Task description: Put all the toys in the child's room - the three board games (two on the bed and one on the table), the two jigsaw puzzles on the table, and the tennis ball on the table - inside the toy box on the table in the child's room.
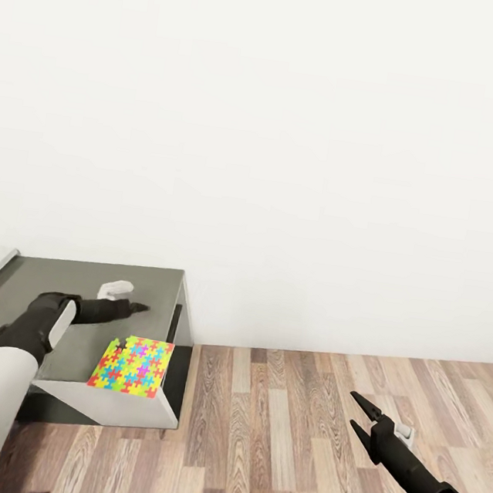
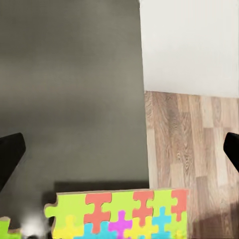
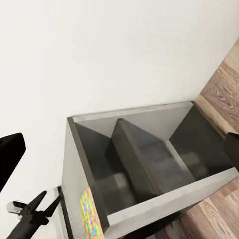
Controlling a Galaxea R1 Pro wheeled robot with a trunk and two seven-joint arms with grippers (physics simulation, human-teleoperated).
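Observation:
One jigsaw puzzle [image 1: 132, 365], a thin square tile of red, yellow, blue and green pieces, lies flat on the near right corner of the grey table [image 1: 79, 275]. My left gripper [image 1: 136, 307] hovers open over the tabletop just beyond the tile. In the left wrist view the puzzle [image 2: 119, 215] lies below the spread fingers, on the table [image 2: 74, 99]. My right gripper [image 1: 359, 417] is open and holds nothing, over the wood floor right of the table. The toy box, board games, tennis ball and bed are out of view.
A plain white wall [image 1: 291, 143] stands behind the table. Wood-plank floor [image 1: 276, 437] spreads to the right. The right wrist view shows the table's end as an open grey cabinet [image 3: 149, 154] with a divider, the puzzle [image 3: 89, 215] edge-on and my left gripper [image 3: 45, 199] beside it.

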